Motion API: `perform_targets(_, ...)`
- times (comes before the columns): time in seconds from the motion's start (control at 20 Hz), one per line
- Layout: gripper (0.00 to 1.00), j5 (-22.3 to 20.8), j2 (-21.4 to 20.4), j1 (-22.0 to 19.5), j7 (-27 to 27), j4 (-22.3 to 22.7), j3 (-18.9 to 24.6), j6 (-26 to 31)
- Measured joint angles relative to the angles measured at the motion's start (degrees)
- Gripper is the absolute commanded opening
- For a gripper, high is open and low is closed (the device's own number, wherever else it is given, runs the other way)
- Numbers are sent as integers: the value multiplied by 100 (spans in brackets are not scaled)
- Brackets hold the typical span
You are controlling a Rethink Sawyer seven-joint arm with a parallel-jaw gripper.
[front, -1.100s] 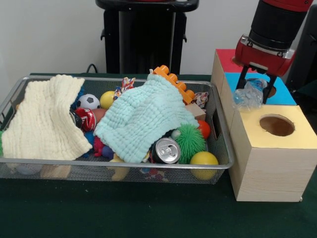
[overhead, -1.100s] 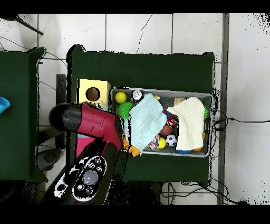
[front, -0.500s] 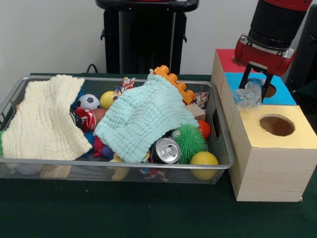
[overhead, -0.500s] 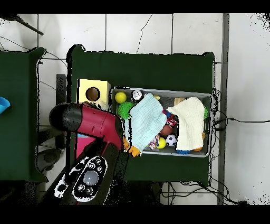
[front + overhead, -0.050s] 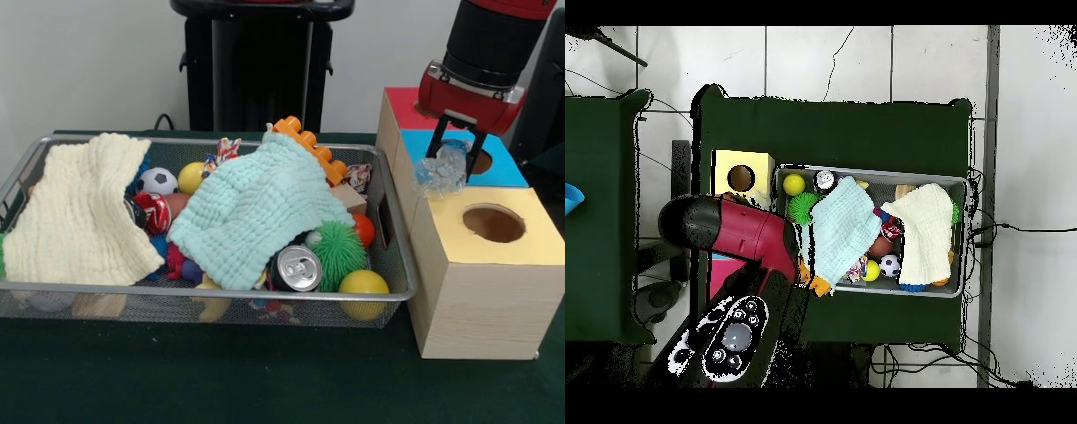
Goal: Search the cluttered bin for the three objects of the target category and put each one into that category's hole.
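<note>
A crumpled clear plastic bottle (image 5: pixel 441 168) hangs over the blue section (image 5: pixel 508 166) of the wooden sorting box, beside its dark hole (image 5: pixel 483 162). My gripper (image 5: pixel 456 152) is shut on the bottle, one black finger on each side. The box's yellow section (image 5: pixel 530 231), with a round hole (image 5: pixel 493 223), lies nearest the camera, and the red section (image 5: pixel 402 104) is farthest. In the overhead view my red arm (image 5: pixel 735 230) hides the gripper, the bottle and most of the box. The yellow top (image 5: pixel 725 164) and part of the red top show there.
The wire bin (image 5: pixel 177 306) left of the box holds a mint cloth (image 5: pixel 256 208), a cream cloth (image 5: pixel 79 212), a drink can (image 5: pixel 297 268), a green spiky ball (image 5: pixel 340 252), a yellow ball (image 5: pixel 364 284), an orange block (image 5: pixel 309 146) and other toys.
The bottle has shifted slightly between the fingers and sits a little more tucked against the box. The arm has barely moved since half a second ago.
</note>
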Motion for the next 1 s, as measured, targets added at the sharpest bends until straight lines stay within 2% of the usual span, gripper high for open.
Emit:
perform_targets(0.35, 0, -4, -57, 45, 0, 16, 0, 136)
perform_targets(0.85, 0, -21, -432, 227, 0, 15, -7, 1149)
perform_targets(1.0, 0, -20, -478, 237, 0, 14, -7, 1277)
